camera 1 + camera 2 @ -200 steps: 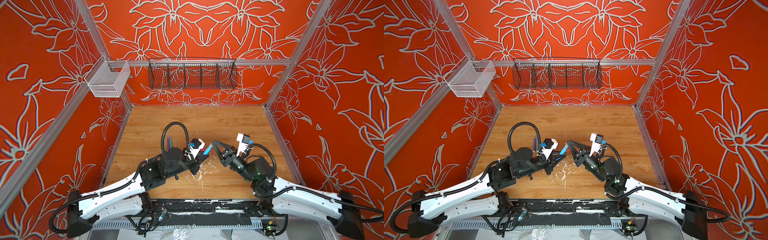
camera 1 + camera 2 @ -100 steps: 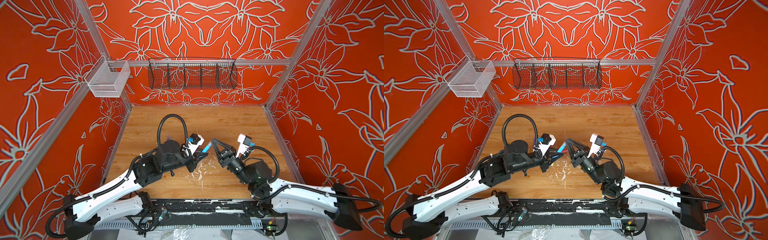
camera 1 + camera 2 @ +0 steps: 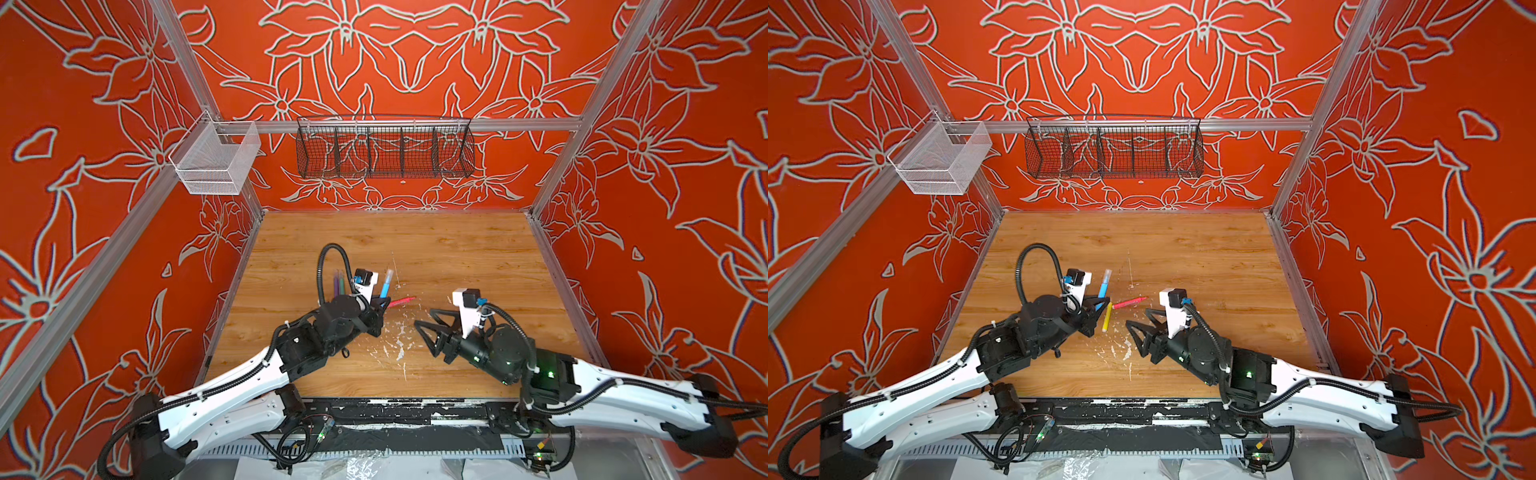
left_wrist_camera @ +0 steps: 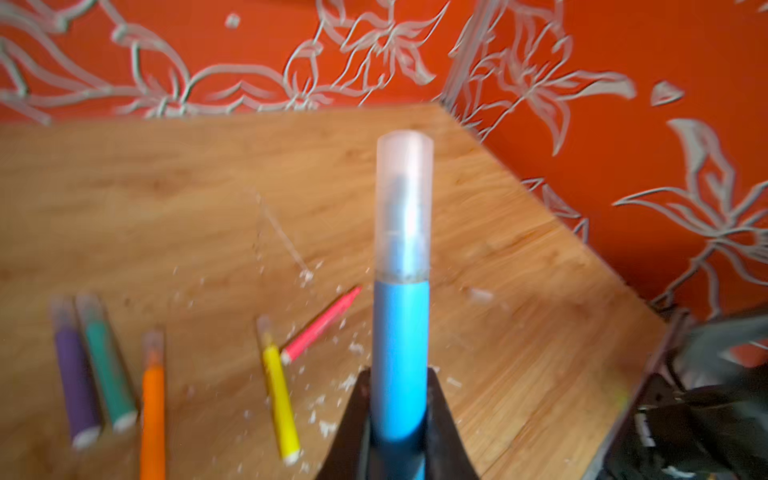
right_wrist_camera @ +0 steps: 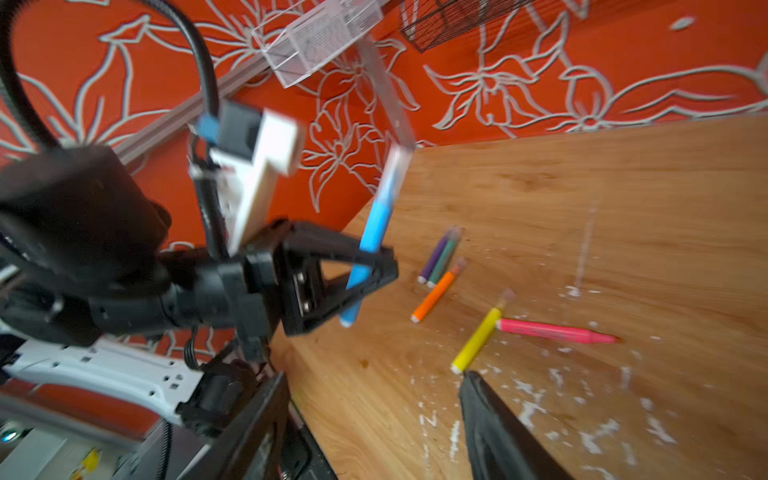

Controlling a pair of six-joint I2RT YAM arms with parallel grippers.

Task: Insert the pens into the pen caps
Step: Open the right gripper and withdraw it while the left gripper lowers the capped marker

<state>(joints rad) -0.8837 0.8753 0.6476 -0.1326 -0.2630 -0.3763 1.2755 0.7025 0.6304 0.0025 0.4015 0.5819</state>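
Left wrist view: left gripper clamps capped blue pen; right gripper parted, empty. Risk: loosely seated cap drops.

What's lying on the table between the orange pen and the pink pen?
The yellow pen lies between the orange pen and the pink pen, seen in the left wrist view.

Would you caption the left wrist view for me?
Left claw grips the blue pen, clear cap fitted, above the table.
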